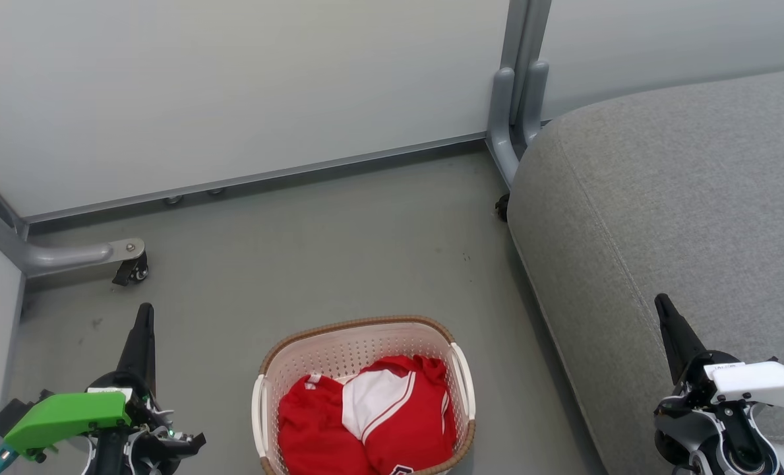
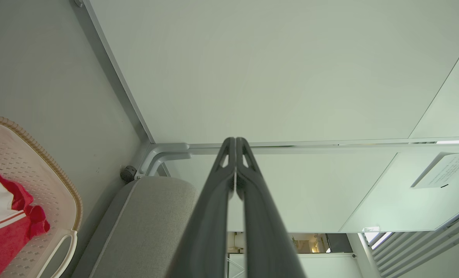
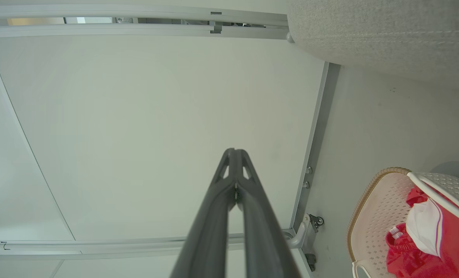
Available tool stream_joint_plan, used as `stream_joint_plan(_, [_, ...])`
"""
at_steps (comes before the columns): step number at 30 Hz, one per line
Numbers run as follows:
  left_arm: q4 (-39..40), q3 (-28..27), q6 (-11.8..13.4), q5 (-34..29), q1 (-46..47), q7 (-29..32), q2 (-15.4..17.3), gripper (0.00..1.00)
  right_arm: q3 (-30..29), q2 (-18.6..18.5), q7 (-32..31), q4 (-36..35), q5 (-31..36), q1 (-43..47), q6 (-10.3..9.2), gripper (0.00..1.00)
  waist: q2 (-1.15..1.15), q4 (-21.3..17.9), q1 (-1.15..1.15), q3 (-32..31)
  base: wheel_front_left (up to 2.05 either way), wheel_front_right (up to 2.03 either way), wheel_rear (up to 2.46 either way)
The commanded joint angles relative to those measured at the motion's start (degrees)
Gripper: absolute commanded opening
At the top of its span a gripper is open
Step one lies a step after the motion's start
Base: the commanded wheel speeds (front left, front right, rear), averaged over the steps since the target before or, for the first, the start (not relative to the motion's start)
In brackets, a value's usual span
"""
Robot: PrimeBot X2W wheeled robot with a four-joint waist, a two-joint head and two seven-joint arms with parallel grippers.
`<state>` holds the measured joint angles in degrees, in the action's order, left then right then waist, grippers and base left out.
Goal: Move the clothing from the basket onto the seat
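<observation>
Clothing (image 1: 365,422) sits in the basket (image 1: 359,324) near the seat (image 1: 662,198).

Grey floor (image 1: 339,251), pale partition panels (image 1: 233,86) standing along the floor's far edge, grey upright post (image 1: 520,99) at the floor's far right corner, curved grey foot (image 1: 68,254) with black castor (image 1: 138,269) on the floor's left side

The basket (image 1: 359,324) stands on the floor (image 1: 312,251), with the seat (image 1: 682,218) to its right, near but apart. In it lie 2 pieces of clothing, touching: the jersey (image 1: 398,409) on the right, the other garment (image 1: 309,429) on the left. A partition panel (image 1: 233,86) stands behind. The left gripper (image 1: 145,313) hangs left of the basket, the right gripper (image 1: 663,305) over the seat
</observation>
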<state>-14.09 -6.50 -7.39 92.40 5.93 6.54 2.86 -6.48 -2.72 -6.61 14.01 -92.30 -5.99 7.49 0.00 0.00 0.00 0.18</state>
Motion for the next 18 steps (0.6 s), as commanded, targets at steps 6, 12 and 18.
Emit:
stream_joint_plan(6, [0.11,-0.10,-0.21,0.03,0.61,0.15,0.02,0.00,-0.10,-0.33,-0.01,0.11,-0.23,-0.50,0.00,0.00,0.00,0.00,0.00,0.00,0.00,0.00,0.00])
stream_joint_plan(12, [-1.36,0.36,0.02,-0.21,-1.05,-0.48,-0.35,1.00,0.45,0.54,0.44,1.44,0.21,1.10,-0.02,1.00,0.00,0.02,0.00,0.03,0.00,0.00,0.00])
stream_joint_plan(18, [-0.07,0.90,0.01,-1.66,-1.25,-2.22,-0.31,1.00,1.41,0.47,2.19,0.77,1.91,1.13,-0.02,1.00,0.00,0.09,0.00,0.07,0.00,0.00,0.00])
